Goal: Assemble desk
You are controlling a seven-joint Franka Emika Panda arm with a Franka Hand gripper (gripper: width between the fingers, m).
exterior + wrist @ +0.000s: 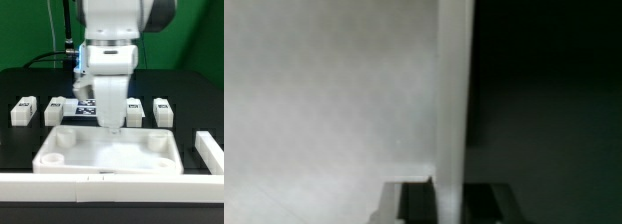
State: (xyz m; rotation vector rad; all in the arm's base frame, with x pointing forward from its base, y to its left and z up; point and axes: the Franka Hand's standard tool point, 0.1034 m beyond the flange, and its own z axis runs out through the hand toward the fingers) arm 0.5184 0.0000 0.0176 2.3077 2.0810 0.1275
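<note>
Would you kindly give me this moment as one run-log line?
gripper: shut on desk slab far rim | legs: four, unmounted, beyond slab

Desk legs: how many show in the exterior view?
4, in a row behind the slab: two legs at the exterior view's left of the gripper, two at its right.

A robotics lab bench: black table (14,142), green backdrop (25,28), robot arm (110,45) over a white slab (105,152) and tag-marked legs (24,110).

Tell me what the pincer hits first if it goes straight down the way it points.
The pincer is shut on the far rim of the desk top, so the desk top's inner floor or the table would likely come first. It may already be touching, since depth is unclear.
</note>
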